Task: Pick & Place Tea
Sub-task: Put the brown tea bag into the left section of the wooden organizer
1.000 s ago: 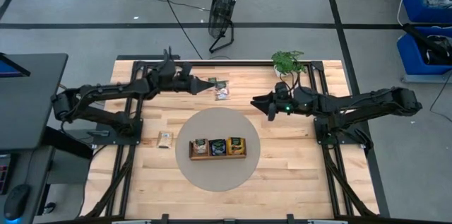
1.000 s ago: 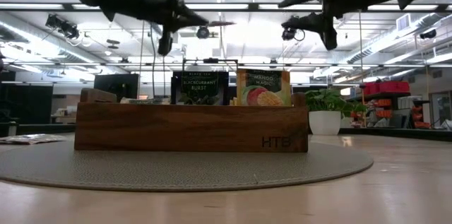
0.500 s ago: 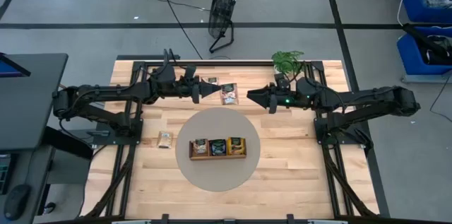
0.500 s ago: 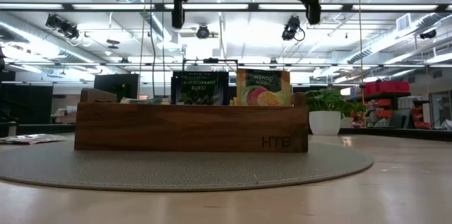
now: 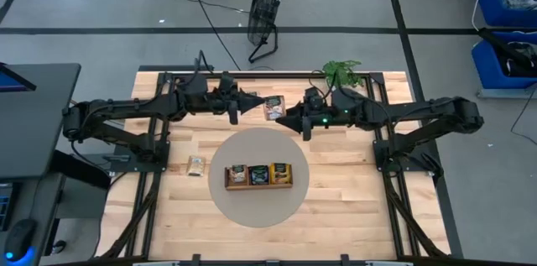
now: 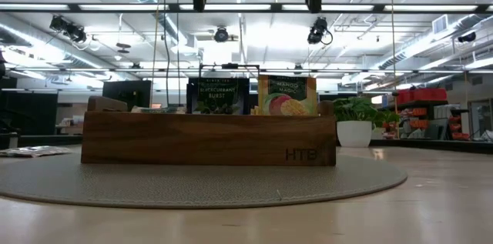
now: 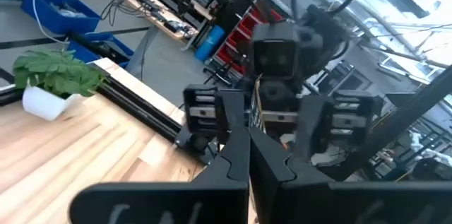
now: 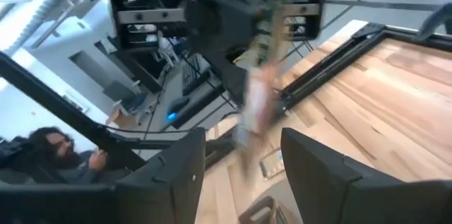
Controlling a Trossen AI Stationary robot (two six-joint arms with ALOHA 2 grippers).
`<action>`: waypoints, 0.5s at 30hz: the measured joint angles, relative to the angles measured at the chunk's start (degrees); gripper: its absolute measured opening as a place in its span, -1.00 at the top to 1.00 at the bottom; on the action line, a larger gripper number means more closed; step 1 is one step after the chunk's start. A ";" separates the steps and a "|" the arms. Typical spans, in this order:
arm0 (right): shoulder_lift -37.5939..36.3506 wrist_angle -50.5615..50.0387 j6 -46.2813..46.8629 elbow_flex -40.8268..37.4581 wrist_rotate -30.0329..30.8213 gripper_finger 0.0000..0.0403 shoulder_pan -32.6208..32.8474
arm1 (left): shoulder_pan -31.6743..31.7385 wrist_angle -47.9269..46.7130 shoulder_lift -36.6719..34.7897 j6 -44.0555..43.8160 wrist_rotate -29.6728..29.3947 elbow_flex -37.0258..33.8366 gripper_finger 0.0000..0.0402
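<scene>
My left gripper [image 5: 254, 103] is high above the table's far middle, shut on a pale and orange tea sachet [image 5: 273, 107]. My right gripper [image 5: 289, 117] faces it from the right, open. In the right wrist view the sachet [image 8: 256, 93] shows edge-on, with its free end ahead of the gap of my right gripper [image 8: 244, 174]; I see no touch. My left gripper [image 7: 247, 171] shows shut in its own wrist view. The wooden tray [image 5: 258, 185] lies on a round grey mat [image 5: 252, 144], with three sachets standing in it. A beige sachet [image 5: 196, 165] lies flat on the table. My left gripper pinches the sachet by its left edge [image 5: 265, 105] between its two fingers. The fingers come level from the table's left side. The sachet is lifted clear of the table and sticks out toward my right gripper, its broad face turned up.
A potted plant [image 5: 342, 73] stands at the table's far right. In the low view the tray [image 6: 208, 138] holds a dark sachet [image 6: 219, 95] and an orange one [image 6: 286, 95]. Another sachet [image 6: 31, 151] lies flat to the left. A person shows beyond the table in the right wrist view.
My left gripper has carried the sachet toward the table's right and upward. My right gripper has moved toward the table's left edge and upward, turning slightly, and now stands close to the sachet's free end.
</scene>
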 joint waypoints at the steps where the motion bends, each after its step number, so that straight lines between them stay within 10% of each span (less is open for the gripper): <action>1: 0.21 0.32 -0.28 0.22 0.11 0.04 0.07 | -0.12 -0.26 0.00 -0.02 0.00 -0.05 1.00; 15: 0.27 -1.33 -3.00 0.30 0.03 0.92 0.28 | -0.55 -2.24 0.00 -0.02 0.40 -0.13 1.00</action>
